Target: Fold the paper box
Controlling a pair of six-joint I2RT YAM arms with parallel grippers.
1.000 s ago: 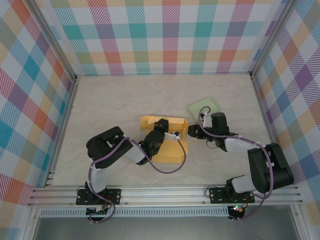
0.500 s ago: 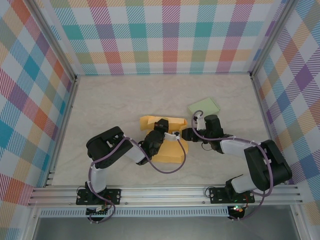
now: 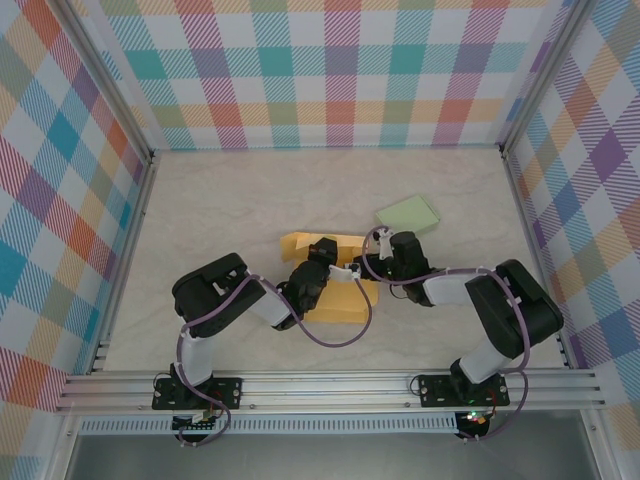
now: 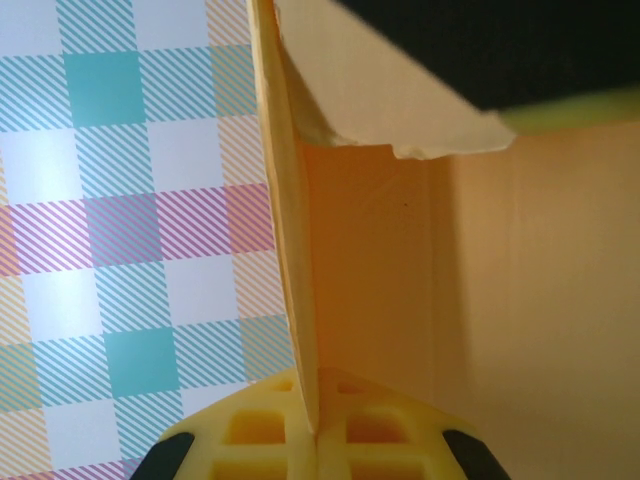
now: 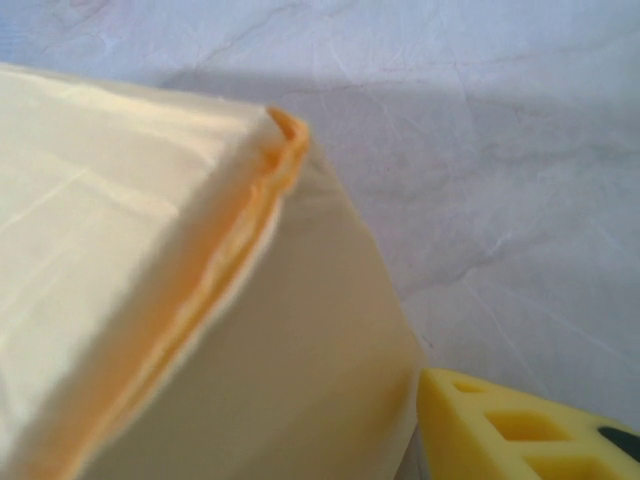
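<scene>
My right fingers (image 5: 500, 430) have closed in leftward to the right corner of the paper box (image 3: 338, 305) at centre frame on the bench (image 3: 230, 200); can't tell if they're spread. With my left fingers (image 4: 255, 440) pinching a raised wall, I reckon the right side fold is next.

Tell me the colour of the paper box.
The box is yellow-orange, and it shows best in the top external view.
</scene>
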